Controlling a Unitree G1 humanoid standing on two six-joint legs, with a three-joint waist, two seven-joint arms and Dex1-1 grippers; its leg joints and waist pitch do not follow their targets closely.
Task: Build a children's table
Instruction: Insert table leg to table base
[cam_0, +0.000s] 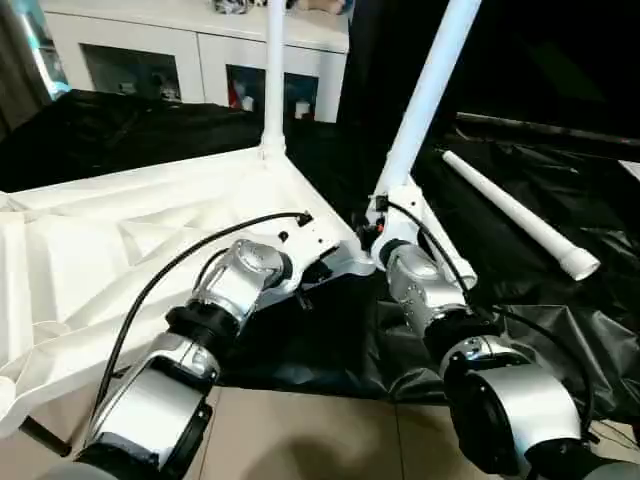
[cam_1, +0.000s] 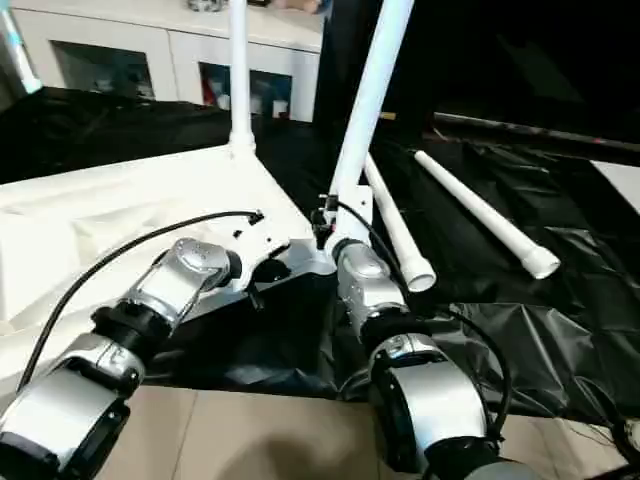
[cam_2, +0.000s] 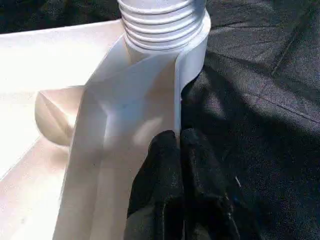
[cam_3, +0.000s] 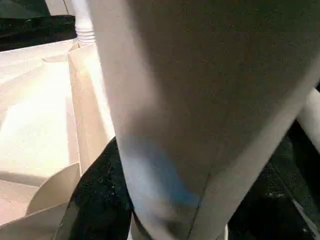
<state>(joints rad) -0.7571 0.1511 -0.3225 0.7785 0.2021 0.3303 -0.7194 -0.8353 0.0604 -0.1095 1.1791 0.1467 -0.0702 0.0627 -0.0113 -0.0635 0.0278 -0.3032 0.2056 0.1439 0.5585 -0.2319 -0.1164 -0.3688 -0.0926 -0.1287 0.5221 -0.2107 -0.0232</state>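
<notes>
The white tabletop (cam_0: 120, 240) lies upside down on the black cloth. One white leg (cam_0: 272, 70) stands upright in its far corner socket. A second leg (cam_0: 425, 100) leans to the right, its ribbed end (cam_2: 160, 20) sitting in the near corner socket. My left gripper (cam_2: 177, 137) is shut on the tabletop's rim (cam_2: 145, 100) just below that socket. My right gripper (cam_0: 385, 215) is shut on the leaning leg's lower end, and the leg (cam_3: 200, 100) sits close in front of the right wrist camera. Two loose legs (cam_1: 395, 225) (cam_1: 485, 215) lie on the cloth to the right.
The black-draped work table (cam_0: 560, 320) extends right and back, with its front edge near my forearms. A white cabinet (cam_0: 190, 50) with glass doors stands behind it. Beige floor tiles (cam_0: 320, 440) show below the table edge.
</notes>
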